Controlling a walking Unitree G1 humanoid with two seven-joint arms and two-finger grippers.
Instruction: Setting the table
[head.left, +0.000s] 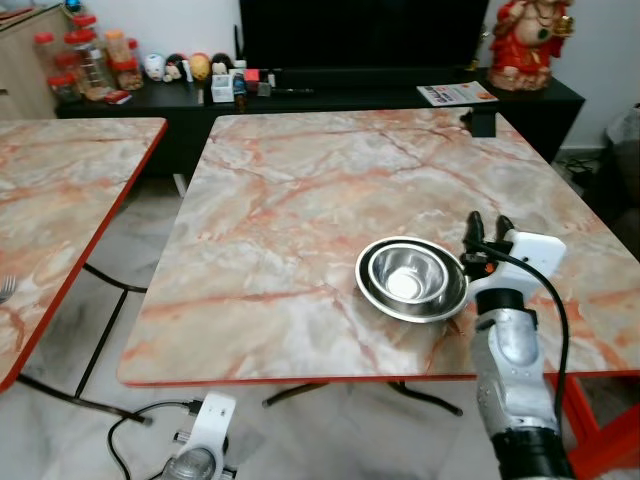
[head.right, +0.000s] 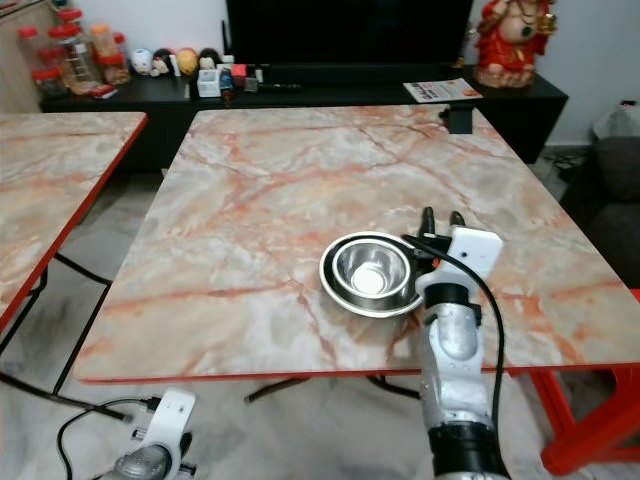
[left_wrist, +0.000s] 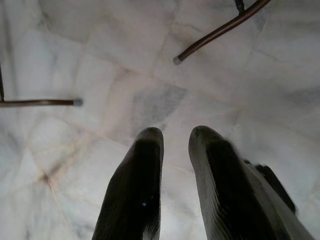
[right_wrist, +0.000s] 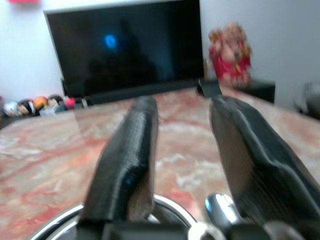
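A small steel bowl (head.left: 405, 272) sits nested in a wider steel bowl (head.left: 440, 305) near the right front of the marble table (head.left: 300, 200). My right gripper (head.left: 490, 222) is right beside the bowls' right rim, with its fingers pointing away over the table. In the right wrist view the fingers (right_wrist: 130, 150) stand apart with nothing between them, so the right gripper (right_wrist: 180, 107) is open. The steel rim (right_wrist: 170, 207) shows low between the fingers. My left gripper (left_wrist: 175, 135) hangs idle over the floor, its fingers a little apart.
A second marble table (head.left: 60, 190) stands to the left, with a fork (head.left: 6, 290) at its edge. Behind is a black TV console (head.left: 330, 95) holding jars, figurines and a red statue (head.left: 530, 40). A small black object (head.left: 480, 122) sits on the table's far edge. A red frame (head.left: 600, 425) is at the front right.
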